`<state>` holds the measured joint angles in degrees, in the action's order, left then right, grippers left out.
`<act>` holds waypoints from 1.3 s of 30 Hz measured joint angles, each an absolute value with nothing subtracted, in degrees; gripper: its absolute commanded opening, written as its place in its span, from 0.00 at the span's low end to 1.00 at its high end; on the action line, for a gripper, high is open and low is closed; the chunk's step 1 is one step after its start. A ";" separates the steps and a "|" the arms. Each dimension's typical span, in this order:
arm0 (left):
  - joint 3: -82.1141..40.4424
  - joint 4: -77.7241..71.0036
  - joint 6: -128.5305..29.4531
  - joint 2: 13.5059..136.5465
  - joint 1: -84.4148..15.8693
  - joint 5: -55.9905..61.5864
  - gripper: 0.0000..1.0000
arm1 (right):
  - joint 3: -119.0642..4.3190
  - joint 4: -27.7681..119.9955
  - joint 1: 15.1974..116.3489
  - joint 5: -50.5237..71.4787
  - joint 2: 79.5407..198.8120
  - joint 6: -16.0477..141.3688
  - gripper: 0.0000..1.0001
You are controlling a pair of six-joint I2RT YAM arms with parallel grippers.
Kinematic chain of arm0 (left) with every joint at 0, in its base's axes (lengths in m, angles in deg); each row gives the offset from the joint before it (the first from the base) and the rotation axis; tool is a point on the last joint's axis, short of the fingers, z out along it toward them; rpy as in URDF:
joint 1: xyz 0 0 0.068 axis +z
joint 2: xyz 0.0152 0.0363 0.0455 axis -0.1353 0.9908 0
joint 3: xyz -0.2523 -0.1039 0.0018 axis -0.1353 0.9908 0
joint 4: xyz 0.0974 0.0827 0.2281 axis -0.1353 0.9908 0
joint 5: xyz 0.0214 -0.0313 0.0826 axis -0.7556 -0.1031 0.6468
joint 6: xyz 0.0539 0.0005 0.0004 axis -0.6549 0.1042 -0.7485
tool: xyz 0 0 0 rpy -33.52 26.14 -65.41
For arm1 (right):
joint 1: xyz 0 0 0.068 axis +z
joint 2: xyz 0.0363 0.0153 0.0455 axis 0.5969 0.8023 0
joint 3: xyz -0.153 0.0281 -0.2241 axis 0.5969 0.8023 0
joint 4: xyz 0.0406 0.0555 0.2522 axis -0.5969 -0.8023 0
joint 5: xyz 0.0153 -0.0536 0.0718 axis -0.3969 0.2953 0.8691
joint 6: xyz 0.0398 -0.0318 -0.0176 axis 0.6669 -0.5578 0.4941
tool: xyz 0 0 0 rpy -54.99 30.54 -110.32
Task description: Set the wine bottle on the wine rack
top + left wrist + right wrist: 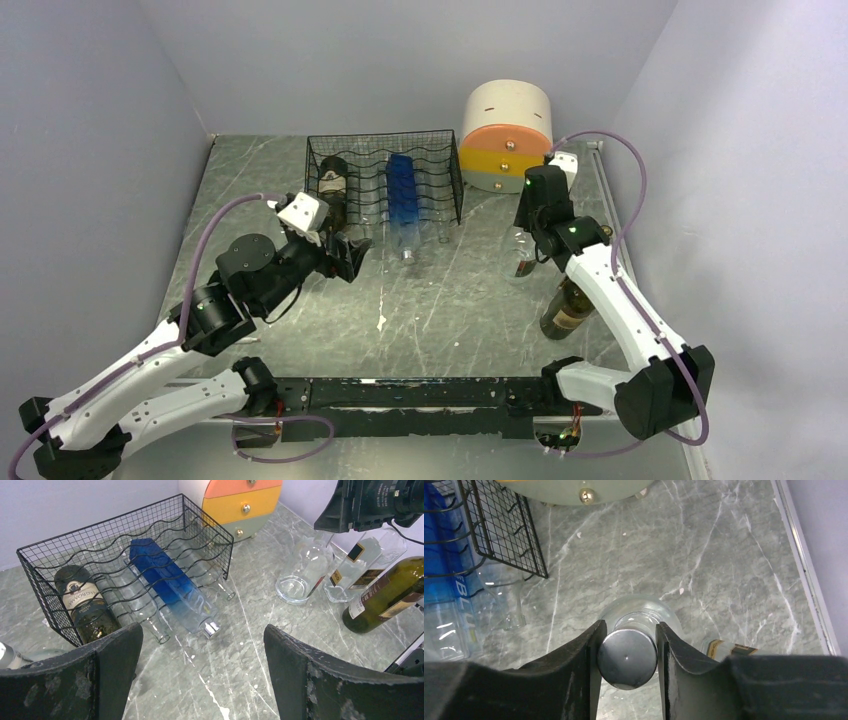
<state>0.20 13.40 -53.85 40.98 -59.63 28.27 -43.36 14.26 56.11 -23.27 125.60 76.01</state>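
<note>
- Two grippers are in view. Your left gripper (202, 635) is released, its fingers spread wide at the bottom of the left wrist frame, over bare table (240, 680) in front of the rack (45, 592).
- Your right gripper (628, 632) is clenched on the chrome cap (627, 657) of the clear bottle (640, 605). Both fingers touch the sides of the cap.
- You will find the clear bottle standing upright on the table, right of centre in the top frame. It is to the right of the rack and apart from it, below the drawer unit (507, 135).
- You will find the rack at upper centre of the top frame. It holds a dark bottle (82, 605) at its left end and a blue bottle (170, 587) in the middle, with glass bottles (150, 620) lying beside the blue one. Their necks point out of the front.
- A green bottle (568, 308) stands lower right of the clear bottle in the top frame, close to your right arm.
- A square bottle (365, 562) with a label sits just beside the clear bottle at the right of the left wrist frame.
</note>
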 measured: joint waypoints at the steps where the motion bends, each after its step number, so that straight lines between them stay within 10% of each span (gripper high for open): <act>1: 0.20 13.40 -53.85 41.01 -59.63 28.27 0.94 | -43.36 14.37 56.04 -22.97 125.73 75.92 0.37; 8: 0.20 13.40 -53.87 41.60 -59.63 28.38 0.94 | -43.39 14.33 55.83 -20.12 125.69 75.11 0.18; 23: 0.00 17.05 -47.73 47.10 -59.63 36.93 0.94 | -46.99 8.49 80.35 -19.49 127.33 78.85 0.19; 39: -2.23 22.45 -39.88 45.42 -59.63 45.84 0.94 | -48.89 7.44 87.23 -17.98 129.43 79.37 0.58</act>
